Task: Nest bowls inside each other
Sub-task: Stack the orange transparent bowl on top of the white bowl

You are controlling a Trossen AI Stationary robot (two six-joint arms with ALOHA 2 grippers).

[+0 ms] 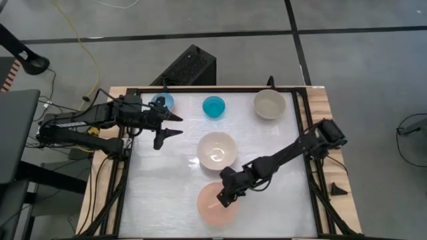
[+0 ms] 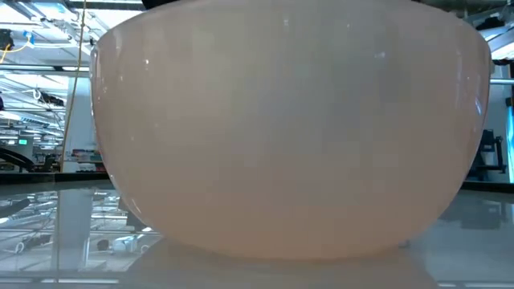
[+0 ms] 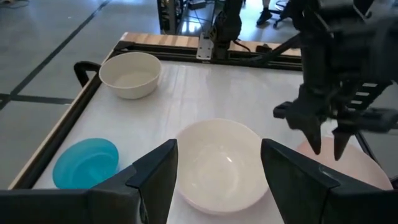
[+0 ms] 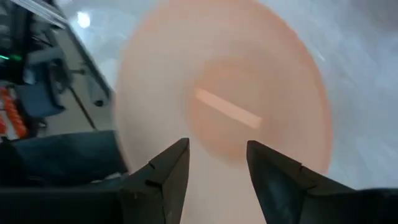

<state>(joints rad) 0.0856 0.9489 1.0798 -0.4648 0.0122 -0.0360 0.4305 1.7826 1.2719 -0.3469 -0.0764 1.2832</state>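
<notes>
A salmon-pink bowl (image 1: 215,208) stands upright near the table's front edge and fills the low view (image 2: 289,136). My right gripper (image 1: 221,198) hangs open over its hollow (image 4: 224,112), fingers slanting down by the far rim and apart from it. Just beyond stands a pale white bowl (image 1: 217,150). Along the far edge stand a light blue bowl (image 1: 162,102), half hidden by my left arm, a turquoise bowl (image 1: 213,107) and a grey-beige bowl (image 1: 269,104). My left gripper (image 1: 179,125) waits open above the table's far left, holding nothing.
A wooden frame with black rails (image 1: 303,143) borders the white tabletop. A black box (image 1: 190,67) sits on the floor beyond the far edge. Bare tabletop lies at the near left (image 1: 160,193) and the near right (image 1: 280,200).
</notes>
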